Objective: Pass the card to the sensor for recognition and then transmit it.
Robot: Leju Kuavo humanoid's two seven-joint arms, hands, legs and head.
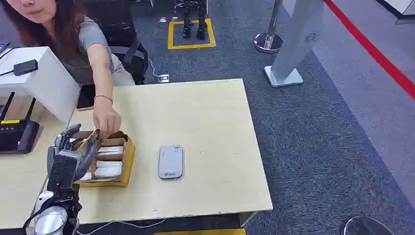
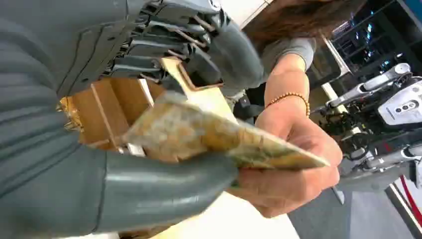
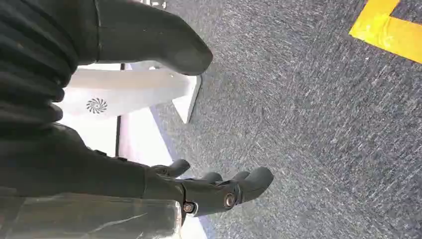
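Observation:
My left hand (image 1: pixel 68 152) hovers over the near left of the wooden table (image 1: pixel 205 112), above an open cardboard box (image 1: pixel 116 169) of white cards. A patterned card (image 1: pixel 91 139) is between its thumb and its open fingers; in the left wrist view the card (image 2: pixel 214 134) lies across the thumb (image 2: pixel 149 191). A person's hand (image 1: pixel 107 120) grips the card's other end (image 2: pixel 293 167). The grey sensor (image 1: pixel 170 161) lies flat on the table to the right of the box. My right hand (image 3: pixel 209 191) hangs over the carpet with its fingers apart, holding nothing.
A black router (image 1: pixel 17 135) and a white box (image 1: pixel 44 81) stand at the table's left side, with a dark phone (image 1: pixel 86 96) by the person's arm. A white sign stand (image 1: pixel 292 54) and a stanchion base (image 1: pixel 268 42) stand on the carpet beyond the table.

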